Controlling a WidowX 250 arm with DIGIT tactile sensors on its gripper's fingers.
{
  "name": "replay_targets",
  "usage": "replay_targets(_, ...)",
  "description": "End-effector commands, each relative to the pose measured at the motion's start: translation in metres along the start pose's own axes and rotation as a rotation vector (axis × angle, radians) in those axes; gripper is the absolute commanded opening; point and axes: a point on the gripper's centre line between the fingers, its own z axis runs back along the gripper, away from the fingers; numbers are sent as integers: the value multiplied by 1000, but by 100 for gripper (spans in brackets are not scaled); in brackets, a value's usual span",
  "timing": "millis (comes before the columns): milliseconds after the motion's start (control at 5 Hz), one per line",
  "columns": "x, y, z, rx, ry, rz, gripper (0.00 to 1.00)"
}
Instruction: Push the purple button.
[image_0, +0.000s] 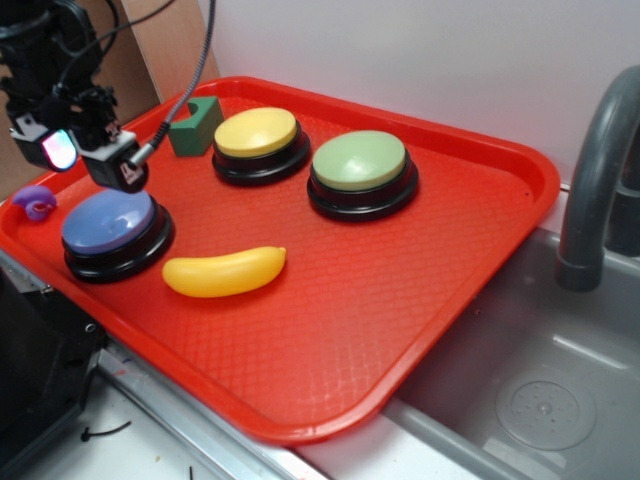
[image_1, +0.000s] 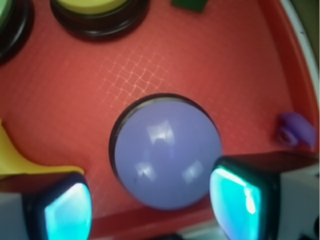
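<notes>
The purple button (image_0: 110, 228), a bluish-purple dome on a black round base, sits at the tray's front left corner. It fills the middle of the wrist view (image_1: 167, 152). My gripper (image_0: 88, 155) hovers just above and behind the button, not touching it. In the wrist view the gripper (image_1: 150, 207) is open and empty, its two glowing pads (image_1: 67, 212) standing wide apart on either side of the button's near edge.
On the red tray (image_0: 400, 330): a yellow-topped button (image_0: 258, 135), a green-topped button (image_0: 360, 165), a yellow banana (image_0: 225, 272), a green block (image_0: 196, 128) and a small purple curled toy (image_0: 35, 203). A sink (image_0: 520, 400) and grey faucet (image_0: 595, 170) lie right.
</notes>
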Motion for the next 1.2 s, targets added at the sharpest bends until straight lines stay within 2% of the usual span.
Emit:
replay_targets(0, -2, 4, -27, -1, 42, -56, 100)
replay_targets(400, 4, -2, -31, 17, 77, -103, 100)
replay_targets(800, 6, -14, 15, 18, 7, -154, 100)
replay_targets(1000, 12, -27, 33, 22, 3, -179, 100)
